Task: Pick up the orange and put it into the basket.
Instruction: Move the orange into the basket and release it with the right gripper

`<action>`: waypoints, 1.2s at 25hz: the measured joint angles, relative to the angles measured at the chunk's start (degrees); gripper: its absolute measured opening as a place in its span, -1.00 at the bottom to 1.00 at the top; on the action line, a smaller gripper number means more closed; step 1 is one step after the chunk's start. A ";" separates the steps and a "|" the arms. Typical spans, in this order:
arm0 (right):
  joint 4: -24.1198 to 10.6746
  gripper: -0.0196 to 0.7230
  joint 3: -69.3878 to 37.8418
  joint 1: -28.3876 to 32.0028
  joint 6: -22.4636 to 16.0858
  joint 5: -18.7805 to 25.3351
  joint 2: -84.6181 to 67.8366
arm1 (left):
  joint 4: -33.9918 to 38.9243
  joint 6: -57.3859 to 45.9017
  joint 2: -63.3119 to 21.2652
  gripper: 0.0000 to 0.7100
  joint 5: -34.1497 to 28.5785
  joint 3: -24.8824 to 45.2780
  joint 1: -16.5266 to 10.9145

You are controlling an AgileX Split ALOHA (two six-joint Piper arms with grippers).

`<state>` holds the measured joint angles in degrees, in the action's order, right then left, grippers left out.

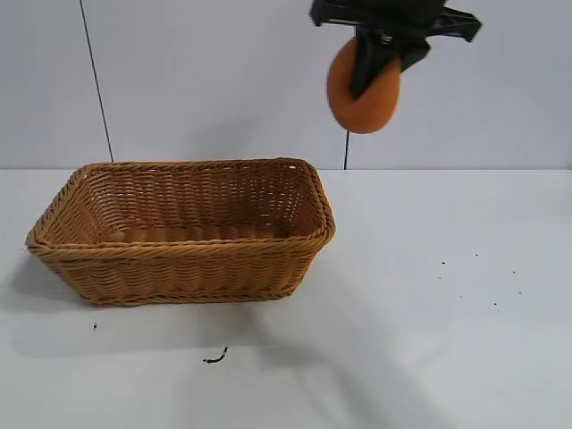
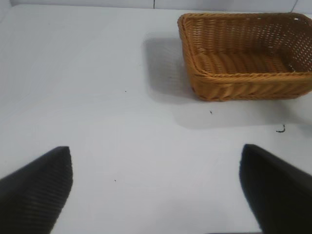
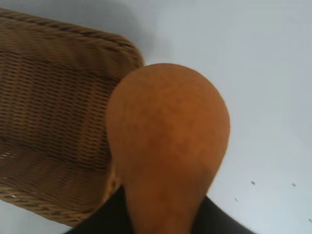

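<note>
My right gripper [image 1: 374,67] is shut on the orange [image 1: 364,89] and holds it high in the air, above and just right of the basket's right end. The orange fills the right wrist view [image 3: 168,146], with black fingers on both sides of its narrow end. The tan woven basket [image 1: 183,259] stands empty on the white table at centre left; it also shows in the right wrist view [image 3: 53,97] and the left wrist view [image 2: 243,83]. My left gripper [image 2: 156,180] is open and empty above bare table, well away from the basket.
The white table [image 1: 447,313] carries small dark specks at the right and a small dark scrap [image 1: 214,358] in front of the basket. A grey wall with a thin dark cable stands behind.
</note>
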<state>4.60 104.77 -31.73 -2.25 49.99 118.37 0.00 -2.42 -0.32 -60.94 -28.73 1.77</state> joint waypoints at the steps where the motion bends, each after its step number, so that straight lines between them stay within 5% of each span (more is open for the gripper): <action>1: 0.07 -0.79 0.00 -0.56 -0.27 -1.09 1.41 | 0.00 0.00 0.00 0.88 0.00 0.00 0.00; 14: 3.18 -0.71 0.00 -1.16 -1.71 -6.50 13.75 | 0.00 0.00 0.00 0.88 0.00 0.00 0.00; 16: 3.25 -0.32 0.00 -1.16 -1.71 -7.15 13.56 | 0.00 0.00 0.00 0.88 0.00 0.00 0.00; 17: 3.31 0.22 0.00 -1.16 -1.25 -7.09 13.39 | 0.00 0.00 0.00 0.88 0.00 0.00 0.00; 18: 3.31 0.45 0.06 -1.16 -0.54 -6.96 13.06 | 0.00 0.00 0.00 0.88 0.00 0.00 0.00; 19: 3.31 0.45 0.06 -1.16 -0.54 -6.96 13.06 | 0.00 0.00 0.00 0.88 0.00 0.00 0.00; 22: 1.68 0.83 3.13 -1.16 0.05 -2.00 11.89 | 0.00 0.00 0.00 0.88 0.00 0.00 0.00; 30: -8.43 0.87 18.48 -0.24 -4.53 15.17 10.80 | 0.00 0.00 0.00 0.88 0.00 0.00 0.00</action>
<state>-3.83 123.25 -31.96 -6.77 65.16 129.17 0.00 -2.42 -0.32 -60.94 -28.73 1.77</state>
